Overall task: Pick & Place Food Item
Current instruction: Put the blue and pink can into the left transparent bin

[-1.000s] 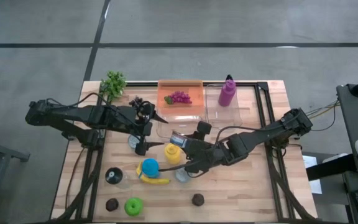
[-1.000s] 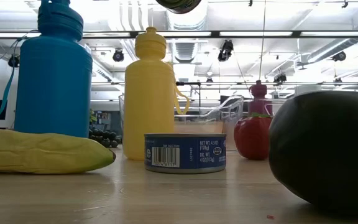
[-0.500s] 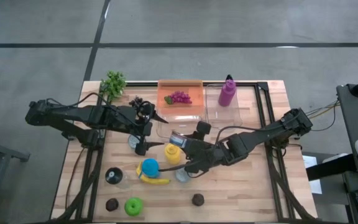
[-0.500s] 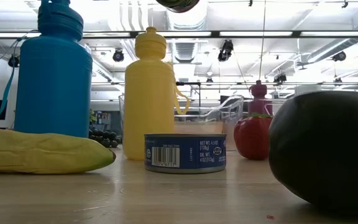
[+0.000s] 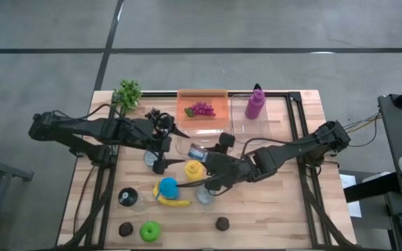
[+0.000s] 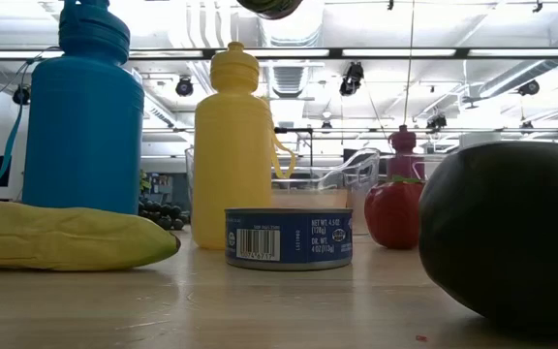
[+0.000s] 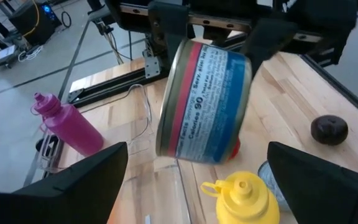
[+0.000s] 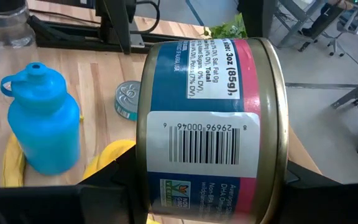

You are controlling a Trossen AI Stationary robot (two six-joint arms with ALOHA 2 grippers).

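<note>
The right gripper [image 5: 198,155] squeezes the can [image 8: 213,130] between its half-shut jaws, the left gripper [image 5: 160,149] waits wide open nearby, and the round can could slip out.

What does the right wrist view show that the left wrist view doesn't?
Only the right wrist view shows the barcode on the can, the blue bottle, the banana and a small tin lying flat. Only the left wrist view shows the purple bottle and a dark round item. Both show the can held in the right gripper.
</note>
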